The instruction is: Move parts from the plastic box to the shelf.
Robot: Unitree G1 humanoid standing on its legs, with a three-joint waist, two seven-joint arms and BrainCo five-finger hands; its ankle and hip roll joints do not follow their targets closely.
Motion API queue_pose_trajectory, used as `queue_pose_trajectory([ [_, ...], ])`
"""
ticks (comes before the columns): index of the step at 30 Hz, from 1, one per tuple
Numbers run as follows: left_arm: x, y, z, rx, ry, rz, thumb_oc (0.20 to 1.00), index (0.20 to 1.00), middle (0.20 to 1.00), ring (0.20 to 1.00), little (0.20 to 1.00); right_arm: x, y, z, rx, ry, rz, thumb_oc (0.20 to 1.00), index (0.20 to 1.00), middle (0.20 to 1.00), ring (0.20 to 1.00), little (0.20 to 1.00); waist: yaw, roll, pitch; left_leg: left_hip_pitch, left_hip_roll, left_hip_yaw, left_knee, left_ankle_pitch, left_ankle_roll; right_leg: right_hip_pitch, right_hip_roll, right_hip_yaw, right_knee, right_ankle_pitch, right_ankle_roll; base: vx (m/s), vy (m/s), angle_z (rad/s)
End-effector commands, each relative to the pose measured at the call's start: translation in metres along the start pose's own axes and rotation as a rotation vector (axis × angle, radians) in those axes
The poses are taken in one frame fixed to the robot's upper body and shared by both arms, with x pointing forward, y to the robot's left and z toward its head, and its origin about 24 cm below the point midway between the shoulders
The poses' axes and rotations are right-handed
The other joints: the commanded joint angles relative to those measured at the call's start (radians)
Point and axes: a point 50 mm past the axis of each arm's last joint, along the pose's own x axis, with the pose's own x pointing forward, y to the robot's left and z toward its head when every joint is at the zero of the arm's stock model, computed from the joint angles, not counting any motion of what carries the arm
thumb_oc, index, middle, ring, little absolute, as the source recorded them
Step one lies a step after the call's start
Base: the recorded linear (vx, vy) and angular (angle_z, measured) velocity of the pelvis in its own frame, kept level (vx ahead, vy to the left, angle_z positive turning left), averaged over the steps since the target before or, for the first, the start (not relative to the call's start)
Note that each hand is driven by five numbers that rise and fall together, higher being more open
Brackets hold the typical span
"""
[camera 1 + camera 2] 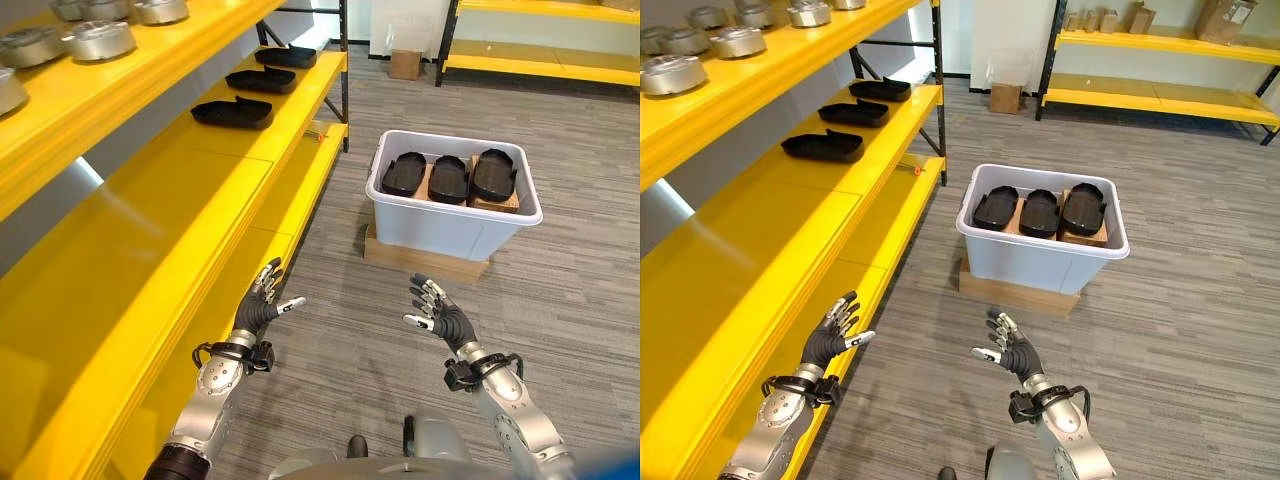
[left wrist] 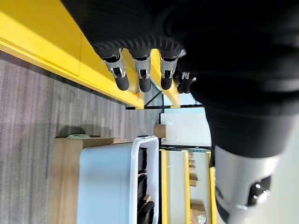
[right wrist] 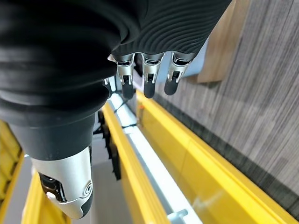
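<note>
A white plastic box (image 1: 455, 232) stands on a thick cardboard box (image 1: 425, 262) on the floor ahead of me. It holds three black moulded parts (image 1: 448, 179) side by side. Three more black parts (image 1: 232, 113) lie in a row on the yellow shelf (image 1: 150, 250) at my left. My left hand (image 1: 262, 302) hovers open, empty, beside the shelf's front edge. My right hand (image 1: 436, 308) is open too, empty, above the floor a short way before the box. In the left wrist view the box (image 2: 110, 182) shows past the left hand's fingers (image 2: 142, 77).
The upper yellow shelf level (image 1: 130, 75) carries several round metal parts (image 1: 100, 38). A small cardboard box (image 1: 405, 64) sits on the floor far back, near another yellow rack (image 1: 540, 40). Grey carpet (image 1: 570, 300) lies between me and the box.
</note>
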Motion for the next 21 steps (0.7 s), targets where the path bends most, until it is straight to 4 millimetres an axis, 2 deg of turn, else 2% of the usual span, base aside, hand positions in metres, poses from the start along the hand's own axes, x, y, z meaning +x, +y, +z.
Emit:
queue_pose_trajectory([
  [1,-0.001,0.003,0.017,0.03,-0.1,-0.01,1.0,1.0,1.0,1.0,1.0,0.009,0.004,0.022,-0.029,-0.117,0.025,1.0,1.0,1.0,1.0,1.0,0.001,-0.024,-0.029,-0.021,0.108,0.057,0.019,-0.042,-0.092,0.158,-0.005,0.005,-0.375,0.213,0.061,0.56,-0.167,0.07],
  [2,0.0,0.005,0.017,0.043,-0.099,-0.004,1.0,1.0,1.0,1.0,1.0,0.014,0.006,0.028,-0.056,-0.135,0.024,1.0,1.0,1.0,1.0,1.0,-0.003,-0.033,-0.017,0.032,0.106,0.059,0.032,-0.099,-0.112,0.13,-0.048,-0.019,-0.598,0.311,0.107,0.54,-0.161,-0.22],
  [4,0.0,0.005,0.015,0.062,-0.095,-0.004,1.0,1.0,1.0,1.0,1.0,0.015,0.008,0.03,-0.07,-0.139,0.039,1.0,1.0,1.0,1.0,1.0,-0.004,-0.035,-0.021,0.076,0.11,0.069,0.032,-0.134,-0.119,0.122,-0.055,-0.036,-0.626,0.324,0.124,0.63,-0.197,-0.1],
  [5,-0.002,0.0,0.012,0.047,-0.09,-0.025,1.0,1.0,1.0,1.0,1.0,0.012,0.006,0.027,-0.063,-0.129,0.043,1.0,1.0,1.0,1.0,1.0,-0.006,-0.048,-0.066,0.13,0.113,0.069,0.032,-0.172,-0.133,0.168,-0.069,-0.06,-0.626,0.379,0.125,0.82,-0.293,0.28],
  [6,-0.001,-0.003,0.012,0.037,-0.092,-0.027,1.0,1.0,1.0,1.0,1.0,0.013,0.004,0.029,-0.063,-0.134,0.039,1.0,1.0,1.0,1.0,1.0,-0.011,-0.036,-0.082,0.139,0.141,0.06,0.066,-0.171,-0.154,0.194,-0.061,-0.074,-0.615,0.388,0.11,0.69,-0.241,0.43],
  [7,-0.001,-0.003,0.012,0.037,-0.092,-0.027,1.0,1.0,1.0,1.0,1.0,0.013,0.004,0.029,-0.063,-0.134,0.039,1.0,1.0,1.0,1.0,1.0,-0.013,-0.034,-0.082,0.139,0.143,0.059,0.068,-0.172,-0.155,0.196,-0.059,-0.076,-0.615,0.387,0.11,0.47,-0.232,0.61],
  [8,0.0,-0.005,0.014,0.021,-0.099,-0.032,1.0,1.0,1.0,1.0,1.0,0.014,0.004,0.031,-0.066,-0.142,0.042,1.0,1.0,1.0,1.0,1.0,-0.017,-0.022,-0.088,0.153,0.174,0.052,0.091,-0.166,-0.174,0.203,-0.041,-0.082,-0.583,0.368,0.095,0.33,-0.186,0.42],
  [10,0.0,-0.006,0.015,0.011,-0.106,-0.033,1.0,1.0,1.0,1.0,1.0,0.014,0.003,0.033,-0.07,-0.145,0.045,1.0,1.0,1.0,1.0,1.0,-0.021,-0.008,-0.091,0.156,0.204,0.042,0.13,-0.117,-0.202,0.206,-0.016,-0.089,-0.544,0.334,0.074,0.42,-0.256,0.09],
  [11,0.002,-0.006,0.017,-0.001,-0.112,-0.027,1.0,1.0,1.0,1.0,1.0,0.014,0.002,0.033,-0.07,-0.141,0.048,1.0,1.0,1.0,1.0,1.0,-0.023,-0.001,-0.093,0.134,0.234,0.039,0.192,-0.04,-0.236,0.219,0.006,-0.093,-0.528,0.302,0.052,0.41,-0.264,-0.04],
  [12,0.002,-0.006,0.017,-0.013,-0.111,-0.028,1.0,1.0,1.0,1.0,1.0,0.012,0.001,0.033,-0.069,-0.14,0.048,1.0,1.0,1.0,1.0,1.0,-0.025,-0.001,-0.093,0.119,0.244,0.028,0.238,0.004,-0.248,0.229,0.021,-0.087,-0.523,0.283,0.037,0.37,-0.246,0.09],
  [13,0.003,-0.007,0.017,-0.017,-0.11,-0.029,1.0,1.0,1.0,1.0,1.0,0.011,0.0,0.032,-0.069,-0.137,0.048,1.0,1.0,1.0,1.0,1.0,-0.027,-0.003,-0.092,0.102,0.25,0.02,0.273,0.031,-0.255,0.241,0.033,-0.082,-0.525,0.267,0.024,0.18,-0.124,0.1],
  [14,0.003,-0.007,0.017,-0.017,-0.11,-0.029,1.0,1.0,1.0,1.0,1.0,0.011,0.0,0.032,-0.069,-0.137,0.048,1.0,1.0,1.0,1.0,1.0,-0.028,-0.002,-0.092,0.101,0.251,0.019,0.276,0.03,-0.255,0.241,0.034,-0.084,-0.525,0.266,0.024,0.26,-0.185,-0.12],
  [15,0.002,-0.008,0.017,-0.024,-0.107,-0.029,1.0,1.0,1.0,1.0,1.0,0.009,-0.003,0.031,-0.074,-0.126,0.044,1.0,1.0,1.0,1.0,1.0,-0.025,-0.008,-0.086,0.05,0.259,0.01,0.432,0.118,-0.276,0.276,0.063,-0.067,-0.531,0.233,-0.007,0.25,-0.19,-0.28],
  [17,0.001,-0.007,0.016,-0.026,-0.101,-0.026,1.0,1.0,1.0,1.0,1.0,0.007,-0.006,0.032,-0.087,-0.124,0.043,1.0,1.0,1.0,1.0,1.0,-0.013,-0.026,-0.071,-0.023,0.241,0.0,0.617,0.194,-0.281,0.322,0.073,-0.047,-0.547,0.212,-0.034,0.28,-0.225,-0.36],
  [18,0.0,-0.007,0.015,-0.029,-0.098,-0.028,1.0,1.0,1.0,1.0,1.0,0.005,-0.007,0.034,-0.091,-0.13,0.041,1.0,1.0,1.0,1.0,1.0,-0.006,-0.035,-0.061,-0.058,0.229,-0.005,0.704,0.21,-0.275,0.345,0.078,-0.036,-0.559,0.207,-0.047,0.2,-0.163,-0.63],
  [19,-0.001,-0.008,0.014,-0.032,-0.094,-0.029,1.0,1.0,1.0,1.0,1.0,0.004,-0.009,0.034,-0.097,-0.131,0.037,1.0,1.0,1.0,1.0,1.0,0.001,-0.043,-0.049,-0.092,0.22,-0.001,0.753,0.2,-0.262,0.365,0.077,-0.028,-0.569,0.203,-0.052,0.12,-0.088,-0.81],
  [20,-0.001,-0.008,0.014,-0.032,-0.094,-0.03,1.0,1.0,1.0,1.0,1.0,0.004,-0.009,0.034,-0.098,-0.131,0.036,1.0,1.0,1.0,1.0,1.0,0.001,-0.04,-0.047,-0.094,0.223,-0.002,0.76,0.196,-0.262,0.366,0.08,-0.029,-0.57,0.204,-0.052,0.13,-0.083,-0.59],
  [21,-0.002,-0.008,0.012,-0.037,-0.083,-0.028,1.0,1.0,1.0,1.0,1.0,0.004,-0.01,0.035,-0.098,-0.135,0.024,1.0,1.0,1.0,1.0,1.0,0.013,-0.057,-0.03,-0.161,0.209,0.007,0.766,0.148,-0.227,0.392,0.072,-0.006,-0.578,0.197,-0.055,0.14,-0.055,-0.4],
])
